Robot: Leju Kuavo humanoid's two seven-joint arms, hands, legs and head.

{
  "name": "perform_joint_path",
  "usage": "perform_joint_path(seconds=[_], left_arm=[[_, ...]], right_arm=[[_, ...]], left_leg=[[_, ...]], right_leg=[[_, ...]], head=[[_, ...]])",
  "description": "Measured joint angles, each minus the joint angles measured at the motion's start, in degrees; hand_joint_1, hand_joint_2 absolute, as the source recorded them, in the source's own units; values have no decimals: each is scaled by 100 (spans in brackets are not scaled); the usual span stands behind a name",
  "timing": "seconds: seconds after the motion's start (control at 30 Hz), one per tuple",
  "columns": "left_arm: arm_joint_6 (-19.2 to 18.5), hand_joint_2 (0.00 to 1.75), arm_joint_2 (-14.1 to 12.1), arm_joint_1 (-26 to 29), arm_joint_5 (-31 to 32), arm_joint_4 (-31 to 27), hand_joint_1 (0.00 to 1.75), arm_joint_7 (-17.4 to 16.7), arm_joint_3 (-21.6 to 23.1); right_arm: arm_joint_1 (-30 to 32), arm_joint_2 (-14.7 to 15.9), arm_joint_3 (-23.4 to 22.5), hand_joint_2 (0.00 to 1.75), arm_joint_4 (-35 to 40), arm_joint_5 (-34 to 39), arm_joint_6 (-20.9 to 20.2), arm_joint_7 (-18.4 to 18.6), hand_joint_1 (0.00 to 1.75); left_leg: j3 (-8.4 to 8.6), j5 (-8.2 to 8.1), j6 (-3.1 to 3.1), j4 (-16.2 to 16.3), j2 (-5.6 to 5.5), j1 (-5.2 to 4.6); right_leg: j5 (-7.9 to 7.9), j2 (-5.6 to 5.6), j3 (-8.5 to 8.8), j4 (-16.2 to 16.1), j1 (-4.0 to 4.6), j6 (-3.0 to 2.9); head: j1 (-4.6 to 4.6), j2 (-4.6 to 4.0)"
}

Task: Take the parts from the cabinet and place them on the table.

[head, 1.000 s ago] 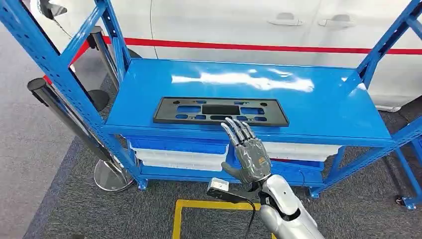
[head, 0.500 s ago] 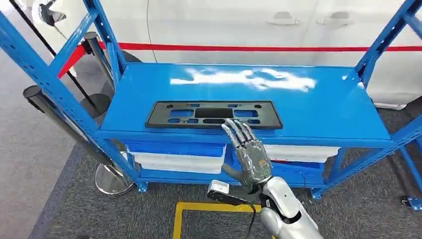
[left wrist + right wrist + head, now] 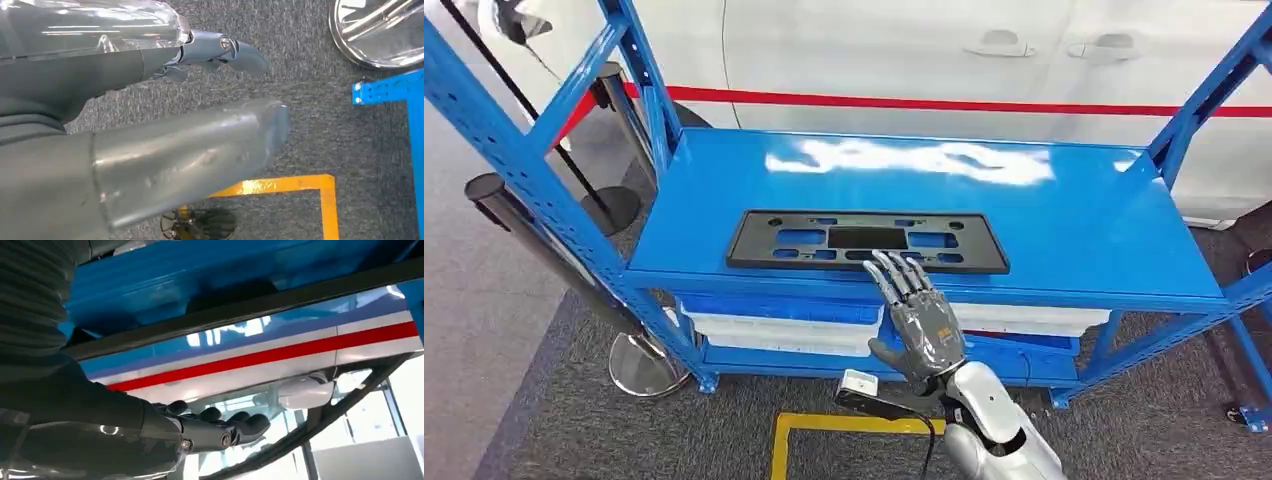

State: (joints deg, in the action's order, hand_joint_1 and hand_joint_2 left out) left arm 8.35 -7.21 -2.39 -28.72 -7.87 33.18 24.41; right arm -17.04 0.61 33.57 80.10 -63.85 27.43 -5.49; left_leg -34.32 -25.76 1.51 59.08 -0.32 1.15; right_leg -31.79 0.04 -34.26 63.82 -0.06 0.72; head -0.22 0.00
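The flat black perforated plate (image 3: 868, 242) is lying near the glossy blue shelf's (image 3: 1074, 220) front edge; the right hand (image 3: 921, 320), fingers spread and empty, is hovering at its 6 o'clock rim. The left hand (image 3: 150, 125) is hanging over grey carpet; I cannot tell its state.

Right hand (image 3: 919, 318): grey shell, dark segmented fingers (image 3: 894, 272), small colored markings on its back. Silver glossy forearm (image 3: 989, 420), black cable (image 3: 929, 440), small white-and-black box (image 3: 859, 388) at wrist. Left hand (image 3: 215, 50): grey ribbed cover, thick grey thumb (image 3: 200, 150)
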Motion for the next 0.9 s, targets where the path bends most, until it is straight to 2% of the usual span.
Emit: perform_joint_path(seconds=[0.07,0.1,0.13,0.17,0.23,0.27,0.3,0.4,0.43,0.47,0.5,0.57,0.6,0.63,0.67,0.73,0.77,0.8,0.83,0.9], left_arm=[[0,0,2,-7,-15,0,0,-9,20],[0,0,2,-9,-26,0,0,-11,37],[0,0,4,-8,-29,0,0,-11,48],[0,0,4,-8,-29,0,0,-11,57],[0,0,7,-7,-42,0,0,-15,87],[0,0,11,-9,-42,0,0,-15,103],[0,0,20,-24,-42,0,0,-17,114],[0,0,33,-29,-44,0,0,-50,140],[0,0,31,-46,-44,0,0,-57,142],[2,0,33,-45,-46,0,0,-61,144],[2,0,31,-57,-50,0,0,-66,146],[4,0,28,-69,-61,0,0,-83,166],[2,0,31,-58,-61,0,0,-94,186],[2,0,33,-50,-61,0,0,-101,199],[2,0,33,-51,-61,0,0,-103,208],[2,0,22,-52,-61,0,0,-105,230],[4,0,22,-55,-61,0,0,-105,234],[4,0,22,-55,-63,4,0,-107,240],[4,0,22,-73,-68,4,0,-105,251],[2,0,31,-55,-99,4,0,-105,275]], right_arm=[[1,0,24,175,-81,-41,-24,20,0],[8,2,39,175,-122,-50,-28,30,0],[8,2,57,175,-157,-54,-31,42,0],[5,0,59,175,-179,-54,-28,41,0],[-12,0,61,175,-203,-57,-31,44,0],[-29,2,61,175,-214,-57,-31,44,0],[-43,0,63,175,-232,-61,-39,46,0],[-76,-13,98,175,-273,-114,-57,52,0],[-83,-26,109,175,-282,-118,-57,55,0],[-98,-42,131,175,-297,-131,-61,59,0],[-124,-61,164,175,-312,-131,-63,68,0],[-140,-77,208,175,-356,-131,-72,83,0],[-140,-76,227,175,-382,-131,-76,85,0],[-135,-76,247,175,-402,-131,-81,87,0],[-131,-79,253,175,-422,-133,-81,87,0],[-136,-81,260,175,-430,-133,-79,92,0],[-138,-85,260,175,-430,-133,-79,92,0],[-148,-87,260,175,-437,-133,-79,94,0],[-147,-87,262,175,-439,-133,-79,96,0],[-149,-87,273,175,-444,-140,-79,105,0]], left_leg=[[7,-18,23,1,0,-8],[13,-31,34,3,-3,-9],[35,-46,27,3,-8,-9],[69,-69,26,3,-15,-9],[172,-125,-1,2,-26,-21],[188,-152,-13,-9,-25,-15],[189,-172,-48,5,-28,-55],[214,-171,-153,-60,-20,-20],[244,-201,-198,-64,-10,-54],[221,-264,-212,62,-6,-26],[94,-412,-234,331,-3,-22],[-362,-768,-280,1191,-2,-14],[-568,-877,-301,1539,-1,-11],[-659,-826,-313,1635,0,-4],[-604,-618,-319,1437,0,1],[-237,-70,-317,582,4,8],[-53,95,-299,109,16,11],[26,4,-285,50,11,-32],[8,1,-214,48,-1,-28],[-9,-14,-162,45,-5,-36]], right_leg=[[-356,-1,-519,918,-25,34],[-397,-1,-737,1238,-27,40],[-277,-2,-808,1254,-28,35],[-24,-1,-733,1001,-27,17],[616,1,-300,-6,-4,-73],[710,3,-146,-387,32,-142],[656,-6,-95,-465,51,-167],[612,10,-79,-514,72,-194],[639,12,-9,-612,5,-218],[648,-2,61,-678,-4,-229],[631,-11,93,-687,-11,-262],[586,-22,138,-685,-7,-284],[567,-23,149,-679,-5,-289],[547,-17,162,-668,-4,-285],[518,-9,190,-656,-6,-276],[448,0,257,-620,-17,-244],[395,-2,280,-591,-14,-209],[369,3,262,-552,32,-171],[365,1,246,-549,29,-154],[365,-2,253,-569,27,-133]], head=[[-2,0],[0,0],[-2,0],[0,0],[0,0],[0,0],[-13,-2],[17,0],[-2,0],[15,-2],[-19,0],[-24,0],[-20,0],[-26,0],[-26,0],[-28,0],[-31,0],[-39,-2],[-35,0],[-15,0]])
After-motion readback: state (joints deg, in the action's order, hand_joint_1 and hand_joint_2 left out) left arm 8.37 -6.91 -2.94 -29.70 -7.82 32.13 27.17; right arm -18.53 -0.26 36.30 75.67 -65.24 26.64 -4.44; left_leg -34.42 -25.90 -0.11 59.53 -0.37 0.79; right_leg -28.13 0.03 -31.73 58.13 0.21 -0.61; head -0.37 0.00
